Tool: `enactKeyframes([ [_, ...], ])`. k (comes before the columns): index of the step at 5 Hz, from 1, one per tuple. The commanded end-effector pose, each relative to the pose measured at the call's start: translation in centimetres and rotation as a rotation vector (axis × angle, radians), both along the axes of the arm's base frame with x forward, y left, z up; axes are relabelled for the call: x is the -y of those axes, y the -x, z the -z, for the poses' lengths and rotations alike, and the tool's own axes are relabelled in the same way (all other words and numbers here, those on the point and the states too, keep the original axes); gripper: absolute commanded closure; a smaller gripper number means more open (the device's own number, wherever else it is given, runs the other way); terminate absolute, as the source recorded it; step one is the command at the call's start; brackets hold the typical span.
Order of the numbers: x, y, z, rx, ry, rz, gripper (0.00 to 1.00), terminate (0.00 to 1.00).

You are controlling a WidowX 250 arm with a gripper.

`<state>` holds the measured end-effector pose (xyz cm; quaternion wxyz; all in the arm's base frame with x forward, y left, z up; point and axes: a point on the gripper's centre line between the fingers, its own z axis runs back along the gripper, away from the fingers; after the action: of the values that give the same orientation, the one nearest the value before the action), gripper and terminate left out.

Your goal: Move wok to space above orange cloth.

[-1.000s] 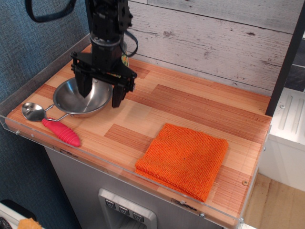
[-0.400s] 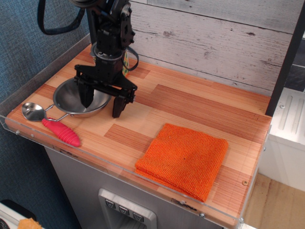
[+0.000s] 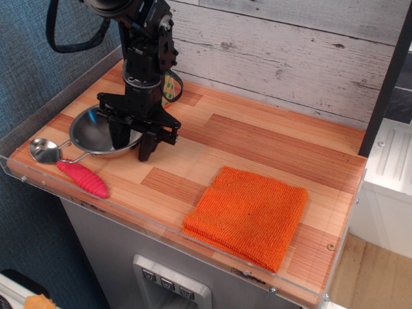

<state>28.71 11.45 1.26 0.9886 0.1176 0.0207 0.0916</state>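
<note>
- My black gripper (image 3: 133,143) straddles the rim of the shiny round steel wok (image 3: 96,133), left of frame; jaws narrowed, grip not confirmed.
- Thin rim could slip out.
- Swinging it may knock the pink-handled metal spoon (image 3: 67,165) beside it.

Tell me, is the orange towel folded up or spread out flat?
Folded. The orange cloth shows stacked layers along its front edge.
</note>
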Motion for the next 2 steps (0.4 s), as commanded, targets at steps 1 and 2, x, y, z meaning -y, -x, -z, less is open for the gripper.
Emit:
enactKeyframes([
  [1, 0.2, -0.3, -3.1, 0.068, -0.043, 0.052, 1.00, 0.00],
  [2, 0.6, -0.1, -4.1, 0.065, -0.071, 0.076, 1.00, 0.00],
])
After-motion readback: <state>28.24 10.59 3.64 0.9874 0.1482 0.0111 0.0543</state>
